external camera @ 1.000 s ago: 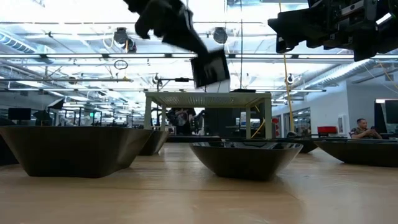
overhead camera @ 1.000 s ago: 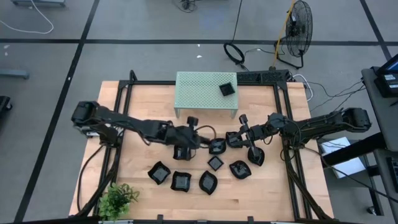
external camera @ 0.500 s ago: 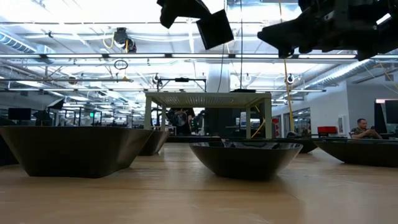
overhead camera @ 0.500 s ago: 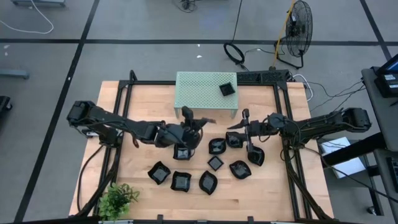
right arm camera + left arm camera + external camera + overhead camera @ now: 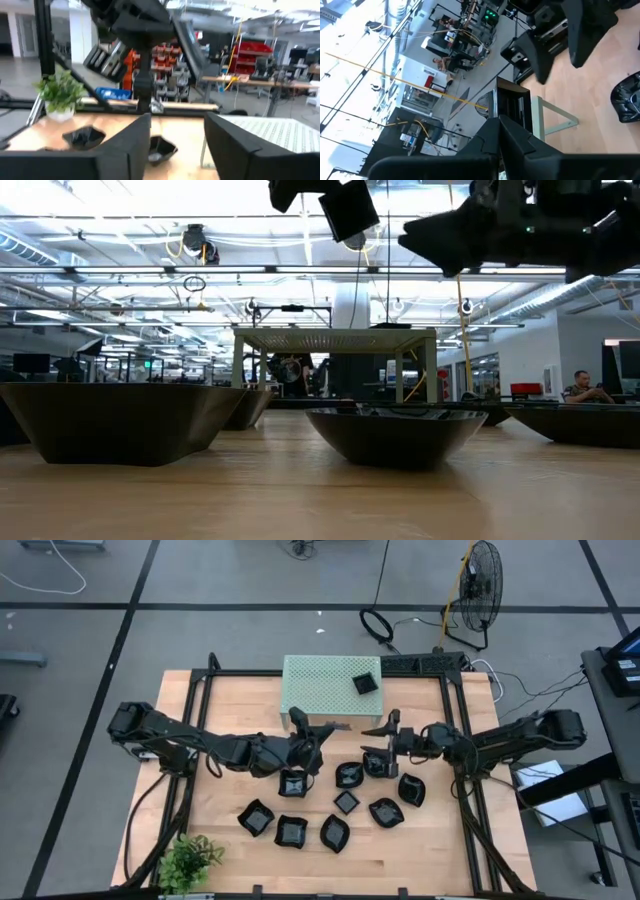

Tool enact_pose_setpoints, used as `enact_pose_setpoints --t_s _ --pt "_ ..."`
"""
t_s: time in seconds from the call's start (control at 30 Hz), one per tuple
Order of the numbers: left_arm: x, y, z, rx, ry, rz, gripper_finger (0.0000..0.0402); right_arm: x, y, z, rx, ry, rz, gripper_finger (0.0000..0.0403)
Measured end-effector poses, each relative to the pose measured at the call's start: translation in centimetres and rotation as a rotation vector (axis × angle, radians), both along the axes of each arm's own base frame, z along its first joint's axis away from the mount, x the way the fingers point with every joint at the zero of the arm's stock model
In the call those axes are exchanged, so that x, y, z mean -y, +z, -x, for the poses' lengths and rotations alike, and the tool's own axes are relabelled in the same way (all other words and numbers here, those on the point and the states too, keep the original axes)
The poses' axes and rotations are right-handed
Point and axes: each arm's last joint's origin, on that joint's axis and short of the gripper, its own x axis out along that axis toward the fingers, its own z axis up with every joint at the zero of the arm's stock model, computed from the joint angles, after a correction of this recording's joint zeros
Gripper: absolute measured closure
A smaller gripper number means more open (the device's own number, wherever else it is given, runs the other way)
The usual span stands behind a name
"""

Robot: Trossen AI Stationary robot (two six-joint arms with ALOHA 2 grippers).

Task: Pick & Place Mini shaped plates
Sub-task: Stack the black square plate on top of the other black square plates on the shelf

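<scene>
My left gripper [image 5: 312,740] hovers high near the table's middle, shut on a small glossy black square plate [image 5: 350,210]. This plate also shows in the left wrist view, the plate [image 5: 512,107] standing just beyond the fingers. My right gripper [image 5: 385,735] is open and empty. It is level, points toward the table's left, and floats above a plate [image 5: 376,764]. Several more black plates rest flat on the wood, among them one [image 5: 292,783] below the left gripper. One plate [image 5: 365,683] sits on the pale green stand [image 5: 320,690]. My left gripper pinches the square plate by one rim [image 5: 335,195] between its two fingers. The plate is lifted clear of the table, tilted, and hangs below the fingers [image 5: 300,188]. The exact spot of contact lies at the top edge of the low view.
A small potted plant [image 5: 190,858] stands at the near left corner. Dark frame rails [image 5: 195,700] run along the table's sides. Bare wood lies between the plate cluster and the left rail. In the right wrist view the open fingers [image 5: 130,145] frame one plate.
My left gripper has risen and moved toward the far edge and the green stand, carrying the plate higher. My right gripper has stayed at about the same height, turned a little, and moved toward the table's left and far side.
</scene>
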Motion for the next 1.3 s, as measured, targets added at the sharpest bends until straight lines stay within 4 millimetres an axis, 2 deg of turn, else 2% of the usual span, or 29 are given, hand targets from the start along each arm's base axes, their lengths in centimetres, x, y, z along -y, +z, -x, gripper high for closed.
enact_pose_setpoints --t_s 0.1,0.2,0.5,0.6,0.97,1.3 --pt "0.0 -0.2 0.0 0.004 0.007 0.040 0.0397 0.2 0.0 -0.3 0.038 -0.054 0.011 0.0199" --pt "0.0 -0.5 0.1 0.008 0.019 0.090 0.0392 0.4 -0.3 -0.7 0.014 -0.140 0.004 0.0195" --pt "0.0 -1.9 -0.1 -0.042 0.033 0.142 0.0396 -0.3 0.2 -4.5 -0.182 -0.263 0.055 0.0214" --pt "0.0 -2.5 -0.3 -0.068 0.065 0.128 0.0398 -0.7 0.2 -5.0 -0.205 -0.315 0.076 0.0218" --pt "-0.1 -4.0 -0.8 -0.118 0.104 0.120 0.0392 -1.0 0.4 -5.1 -0.181 -0.308 0.077 0.0220" --pt "-0.1 -3.9 -0.9 -0.108 0.096 0.126 0.0394 -1.0 0.4 -5.1 -0.182 -0.302 0.075 0.0254"
